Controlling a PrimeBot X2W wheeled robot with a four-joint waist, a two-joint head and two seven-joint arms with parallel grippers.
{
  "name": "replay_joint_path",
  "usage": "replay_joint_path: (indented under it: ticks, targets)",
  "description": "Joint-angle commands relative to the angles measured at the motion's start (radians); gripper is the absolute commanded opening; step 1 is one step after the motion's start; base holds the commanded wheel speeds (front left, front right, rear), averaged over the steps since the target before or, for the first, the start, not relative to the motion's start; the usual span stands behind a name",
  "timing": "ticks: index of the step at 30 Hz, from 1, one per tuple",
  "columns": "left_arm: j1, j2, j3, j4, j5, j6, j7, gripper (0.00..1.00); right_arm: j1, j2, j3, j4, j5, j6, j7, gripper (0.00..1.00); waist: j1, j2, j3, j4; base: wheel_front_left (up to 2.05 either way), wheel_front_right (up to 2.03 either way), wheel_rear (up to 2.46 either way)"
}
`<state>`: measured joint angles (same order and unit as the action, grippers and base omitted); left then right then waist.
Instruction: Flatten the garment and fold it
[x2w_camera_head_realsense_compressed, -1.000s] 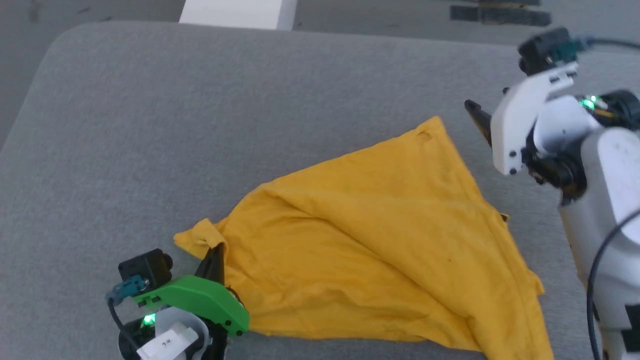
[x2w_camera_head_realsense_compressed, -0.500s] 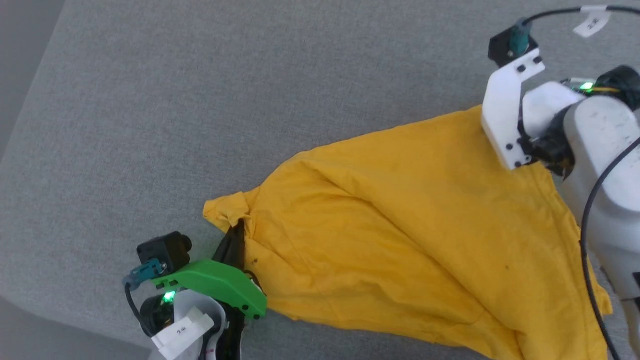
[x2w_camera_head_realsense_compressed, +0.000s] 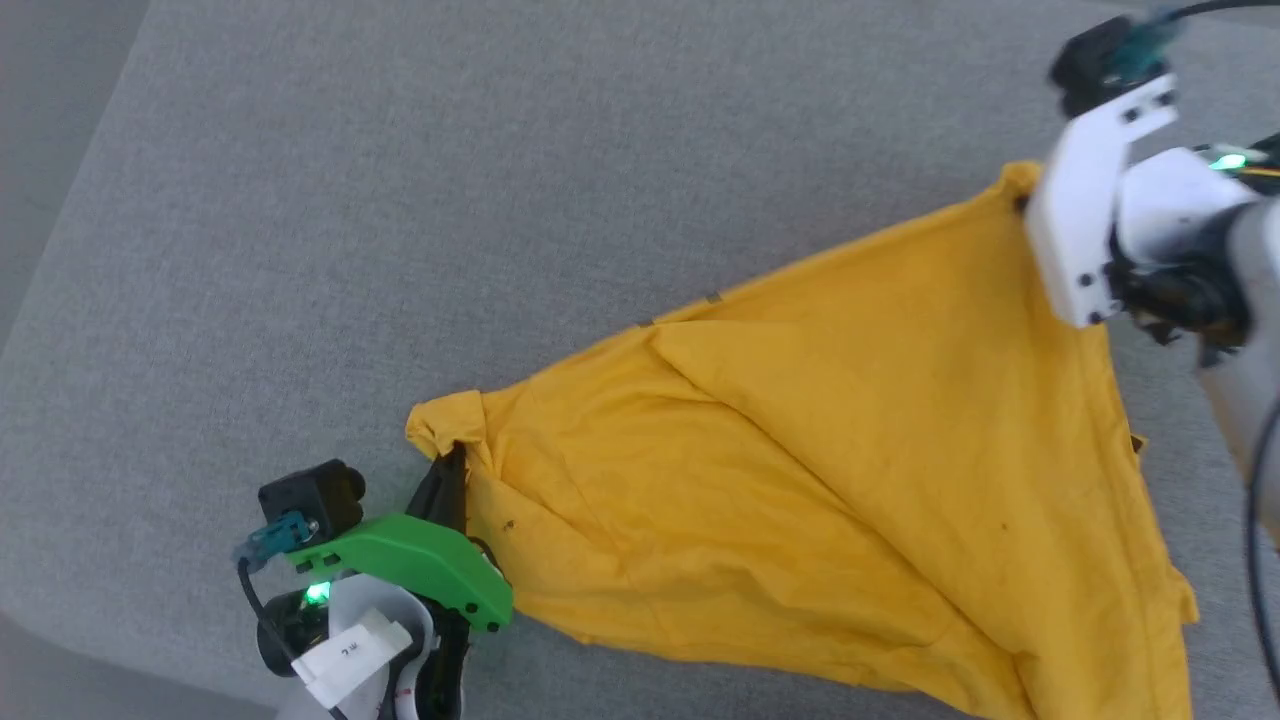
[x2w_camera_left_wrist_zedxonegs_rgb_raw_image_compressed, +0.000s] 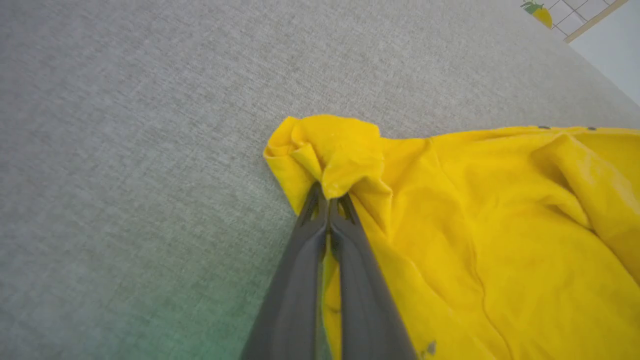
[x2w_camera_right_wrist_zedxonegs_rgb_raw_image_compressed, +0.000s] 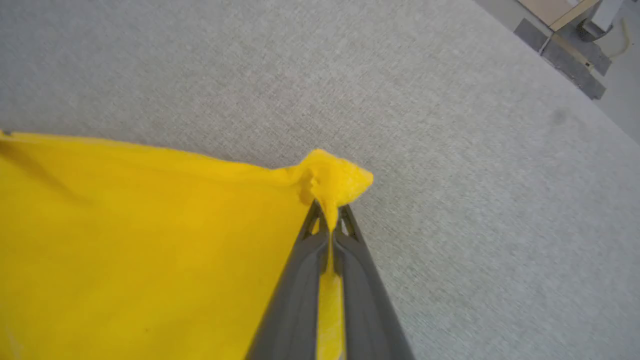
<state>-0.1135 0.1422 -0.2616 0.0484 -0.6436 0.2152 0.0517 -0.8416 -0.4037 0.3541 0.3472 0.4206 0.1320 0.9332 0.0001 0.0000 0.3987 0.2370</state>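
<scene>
The garment (x2w_camera_head_realsense_compressed: 800, 480), a mustard-yellow T-shirt with its plain side up, lies spread on the grey fabric-covered surface (x2w_camera_head_realsense_compressed: 450, 180). It is stretched between the two grippers into a rough triangle. One corner sits at the near left and one at the far right. The rest fans out toward the near right, where it runs off the bottom edge of the head view. A long diagonal fold crosses the cloth from the middle of its far edge toward the near right, and smaller creases gather by the left corner. The far edge between the two held corners runs almost straight.

The left gripper (x2w_camera_left_wrist_zedxonegs_rgb_raw_image_compressed: 327, 197), under its green mount (x2w_camera_head_realsense_compressed: 400, 565), has its two dark fingers pressed together on the near-left corner of the garment. A bunched knot of yellow cloth pokes out just beyond the tips.

The right gripper (x2w_camera_right_wrist_zedxonegs_rgb_raw_image_compressed: 330, 212) is clamped on the far-right corner. A thin ridge of cloth is pinched between its closed fingers, and a small puckered tip sticks out past their ends. In the head view its white mount (x2w_camera_head_realsense_compressed: 1085, 230) covers the fingers and overlaps that corner.

Whether the held corners touch the surface or ride just above it I cannot tell
</scene>
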Motion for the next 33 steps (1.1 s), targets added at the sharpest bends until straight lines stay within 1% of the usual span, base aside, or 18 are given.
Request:
replay_joint_path:
  ticks: [1,3,6,10,13,15,18,20,22,25,27,29,30,33]
  targets:
    - [-0.012,0.013,0.004,0.002,0.007,0.001,0.003,0.00,0.030,-0.024,-0.027,-0.044,0.027,-0.001,-0.030,0.00,-0.0001,0.0000,-0.070,-0.051,0.00,0.00,0.00]
    - [-0.007,0.021,0.004,0.000,0.008,0.004,0.011,0.00,0.082,-0.040,-0.079,-0.117,0.075,-0.001,-0.072,0.00,-0.0001,0.0000,-0.102,-0.071,0.00,0.00,0.00]
    - [0.009,0.032,0.011,-0.009,0.006,0.013,0.020,0.00,0.191,-0.062,-0.153,-0.227,0.122,-0.001,-0.094,0.00,-0.0001,0.0000,-0.140,-0.105,0.00,0.00,0.00]
    - [0.043,0.040,0.017,-0.022,-0.003,0.023,0.031,0.00,0.405,-0.045,-0.269,-0.361,0.186,-0.001,-0.083,0.00,-0.0001,0.0000,-0.197,-0.149,0.00,0.00,0.00]
    - [0.076,0.045,0.024,-0.032,-0.012,0.031,0.033,0.00,0.587,0.006,-0.348,-0.449,0.225,-0.001,-0.052,0.00,-0.0001,0.0000,-0.234,-0.180,0.00,0.00,0.00]
    - [0.097,0.040,0.030,-0.044,-0.030,0.024,0.029,0.00,0.693,0.049,-0.391,-0.494,0.246,-0.001,-0.032,0.00,-0.0001,0.0000,-0.254,-0.197,0.00,0.00,0.00]
    - [0.135,0.030,0.041,-0.053,-0.057,0.020,0.020,0.00,0.827,0.119,-0.428,-0.536,0.269,-0.001,0.003,0.00,-0.0001,0.0000,-0.281,-0.217,0.00,0.00,0.00]
    - [0.154,0.023,0.053,-0.055,-0.074,0.023,0.013,0.00,0.883,0.159,-0.442,-0.561,0.282,-0.001,0.010,0.00,-0.0001,0.0000,-0.294,-0.224,0.00,0.00,0.00]
    - [0.164,0.015,0.063,-0.058,-0.090,0.022,0.007,0.00,0.906,0.176,-0.445,-0.569,0.282,-0.001,0.006,0.00,-0.0001,0.0000,-0.304,-0.229,0.00,0.00,0.00]
    - [0.147,0.009,0.076,-0.065,-0.115,0.008,0.007,0.00,0.873,0.172,-0.444,-0.569,0.273,-0.001,-0.026,0.00,-0.0001,0.0000,-0.310,-0.233,0.00,0.00,0.00]
    - [0.111,0.025,0.083,-0.064,-0.124,-0.009,0.018,0.00,0.812,0.183,-0.439,-0.554,0.291,-0.001,-0.036,0.00,-0.0001,0.0000,-0.312,-0.237,0.00,0.00,0.00]
    - [0.048,0.048,0.090,-0.064,-0.129,-0.027,0.041,0.00,0.728,0.157,-0.418,-0.538,0.284,-0.001,-0.023,0.00,-0.0001,0.0000,-0.309,-0.240,0.00,0.00,0.00]
    - [0.000,0.069,0.090,-0.063,-0.121,-0.034,0.058,0.00,0.676,0.144,-0.404,-0.525,0.283,-0.001,-0.009,0.00,-0.0001,0.0000,-0.305,-0.240,0.00,0.00,0.00]
    - [-0.157,0.104,0.093,-0.050,-0.124,-0.060,0.108,0.00,0.520,0.124,-0.393,-0.480,0.285,-0.001,0.027,0.00,-0.0001,0.0000,-0.293,-0.234,0.00,0.00,0.00]
